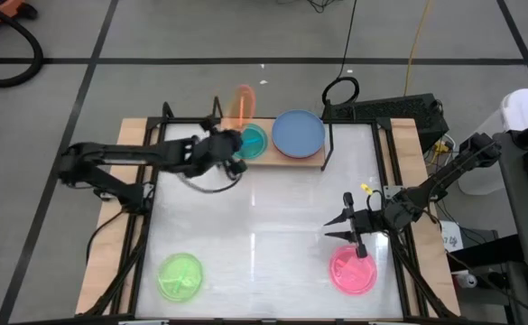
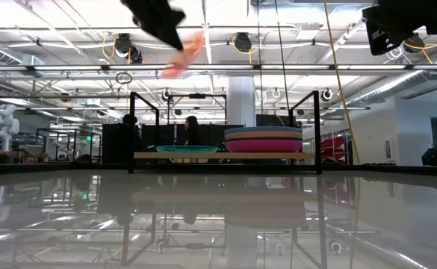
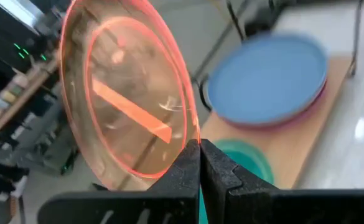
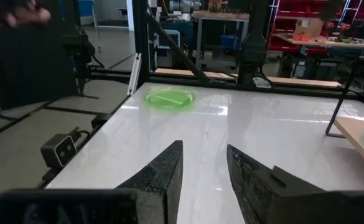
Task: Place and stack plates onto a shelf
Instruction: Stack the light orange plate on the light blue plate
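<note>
Salmon plate (image 3: 126, 99) stands on edge above the shelf (image 1: 286, 161), rim pinched in left hand (image 3: 199, 163).

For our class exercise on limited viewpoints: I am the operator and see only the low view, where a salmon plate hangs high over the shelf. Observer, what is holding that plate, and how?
Observer: The left hand is shut on the rim of the salmon plate, which stands tilted on edge above the teal plate.
Operator: What tops the stack beside the teal plate?
Observer: A blue plate, seen from above; it covers most of the shelf on that end.
Operator: Are plates left on the table?
Observer: Two: a lime green plate and a hot pink plate near the front edge.
Operator: And the other arm?
Observer: The right hand is open, above the hot pink plate.
</note>
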